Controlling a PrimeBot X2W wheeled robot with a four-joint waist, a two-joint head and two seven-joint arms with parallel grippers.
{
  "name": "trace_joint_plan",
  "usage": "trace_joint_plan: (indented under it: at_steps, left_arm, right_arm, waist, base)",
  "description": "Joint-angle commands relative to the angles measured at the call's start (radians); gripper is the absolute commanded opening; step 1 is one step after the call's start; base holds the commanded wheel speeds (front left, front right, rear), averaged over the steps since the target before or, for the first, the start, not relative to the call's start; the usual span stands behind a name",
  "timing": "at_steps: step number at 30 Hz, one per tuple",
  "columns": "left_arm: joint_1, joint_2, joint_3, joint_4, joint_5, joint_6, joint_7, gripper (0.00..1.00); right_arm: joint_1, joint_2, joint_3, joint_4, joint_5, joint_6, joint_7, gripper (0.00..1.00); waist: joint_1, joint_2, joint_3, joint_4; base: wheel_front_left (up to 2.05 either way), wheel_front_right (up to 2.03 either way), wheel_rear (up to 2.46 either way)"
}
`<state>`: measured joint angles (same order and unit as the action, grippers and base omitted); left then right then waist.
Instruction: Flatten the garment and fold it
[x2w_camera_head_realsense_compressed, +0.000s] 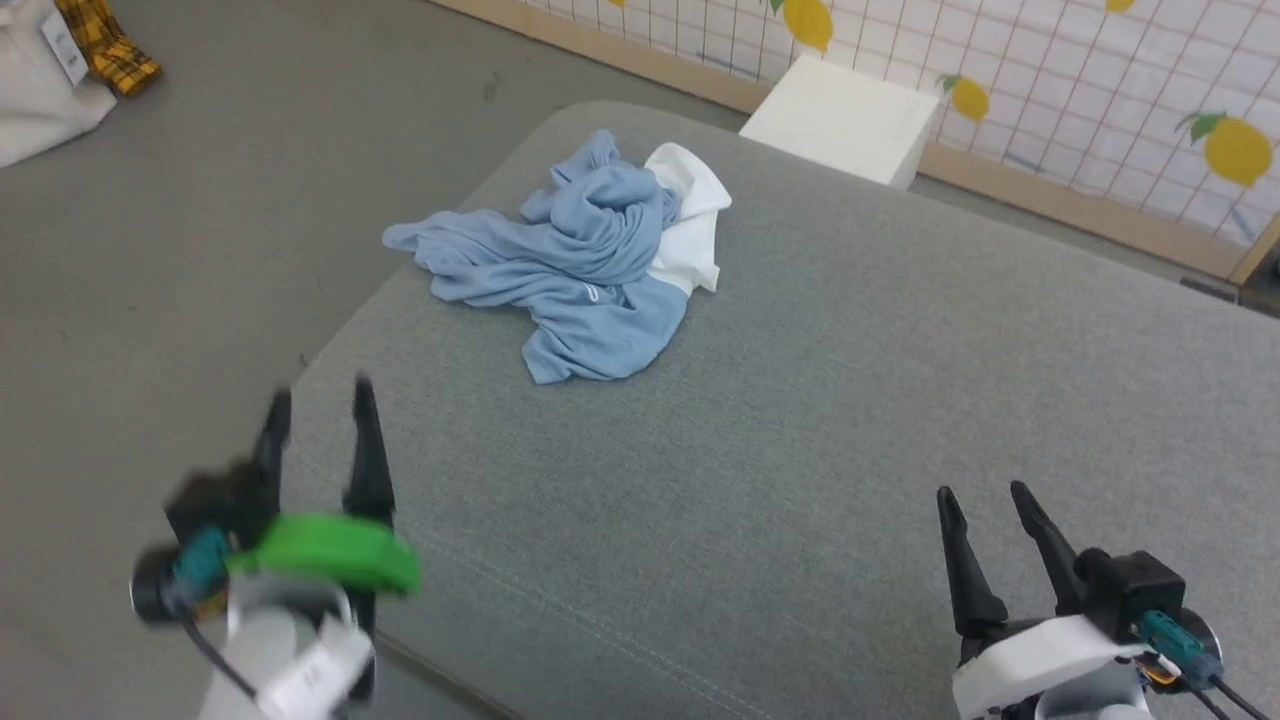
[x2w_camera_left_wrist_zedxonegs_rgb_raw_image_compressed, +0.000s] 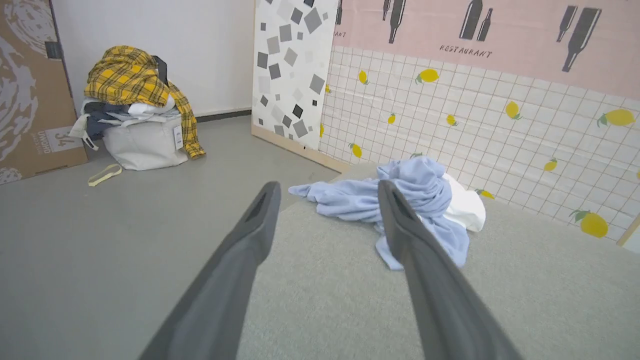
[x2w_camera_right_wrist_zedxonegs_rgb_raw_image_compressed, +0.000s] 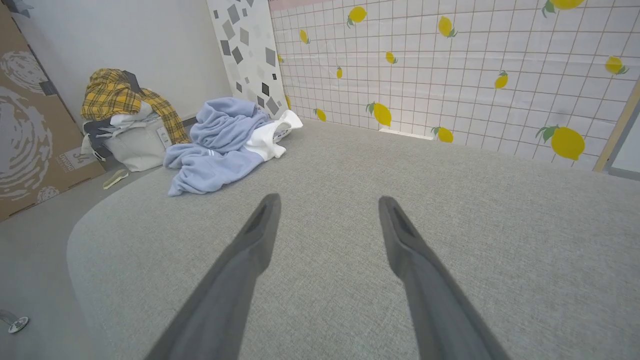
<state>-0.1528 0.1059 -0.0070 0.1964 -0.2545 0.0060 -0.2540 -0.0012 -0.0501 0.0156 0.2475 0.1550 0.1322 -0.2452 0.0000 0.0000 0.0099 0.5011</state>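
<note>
The garment (x2w_camera_head_realsense_compressed: 575, 265) is a light blue shirt with a white part, lying crumpled in a heap near the far left corner of the grey padded surface (x2w_camera_head_realsense_compressed: 800, 430). The left wrist view has the garment (x2w_camera_left_wrist_zedxonegs_rgb_raw_image_compressed: 415, 195) just beyond my fingers, and the right wrist view has the garment (x2w_camera_right_wrist_zedxonegs_rgb_raw_image_compressed: 220, 145) at the far left. My left gripper (x2w_camera_head_realsense_compressed: 320, 405) hangs open over the near left edge of the surface, well short of the heap. My right gripper (x2w_camera_head_realsense_compressed: 985, 495) stands open at the near right, far from the garment, with nothing between its fingers.
A white box (x2w_camera_head_realsense_compressed: 845, 120) stands on the floor behind the surface, by a lemon-patterned grid wall (x2w_camera_head_realsense_compressed: 1100, 90). A white bin piled with yellow plaid clothes (x2w_camera_left_wrist_zedxonegs_rgb_raw_image_compressed: 137, 115) sits on the grey floor to the left, next to a cardboard panel (x2w_camera_left_wrist_zedxonegs_rgb_raw_image_compressed: 27, 90).
</note>
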Motion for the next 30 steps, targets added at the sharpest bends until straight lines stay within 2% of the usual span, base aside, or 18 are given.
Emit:
trace_joint_plan:
  at_steps: [1,9,13,17,19,24,30]
  left_arm:
    - [-0.056,0.008,0.006,0.018,-0.024,-0.012,-0.005,1.0]
    - [-0.379,0.039,0.032,0.224,-0.117,-0.081,0.03,1.0]
    - [-0.538,0.054,0.039,0.351,-0.178,-0.107,0.083,1.0]
    - [-0.672,0.072,0.059,0.482,-0.247,-0.117,0.183,1.0]
    - [-0.73,0.086,0.066,0.549,-0.268,-0.112,0.253,1.0]
    - [-0.846,0.115,0.074,0.688,-0.299,-0.066,0.431,1.0]
    - [-0.91,0.141,0.023,0.799,-0.258,0.015,0.607,1.0]
  right_arm:
    - [-0.019,0.0,-0.001,-0.012,-0.015,-0.002,0.007,1.0]
    - [-0.065,0.0,-0.019,-0.108,-0.09,-0.002,0.076,1.0]
    - [-0.077,0.0,-0.046,-0.17,-0.131,-0.002,0.113,1.0]
    - [-0.074,0.0,-0.074,-0.231,-0.163,-0.002,0.142,1.0]
    - [-0.064,0.0,-0.092,-0.262,-0.176,-0.002,0.155,1.0]
    - [-0.038,0.0,-0.128,-0.334,-0.192,-0.002,0.181,1.0]
    - [-0.018,0.0,-0.151,-0.4,-0.19,-0.002,0.196,1.0]
  waist:
    - [0.0,0.0,0.035,-0.022]
    - [0.0,0.0,0.193,-0.115]
    - [0.0,0.0,0.277,-0.174]
    - [0.0,0.0,0.343,-0.237]
    - [0.0,0.0,0.368,-0.261]
    - [0.0,0.0,0.423,-0.313]
    - [0.0,0.0,0.472,-0.332]
  base:
    - [0.0,0.0,0.0]
    - [0.0,0.0,0.0]
    - [0.0,0.0,0.0]
    - [0.0,0.0,0.0]
    - [0.0,0.0,0.0]
    - [0.0,0.0,0.0]
    - [0.0,0.0,0.0]
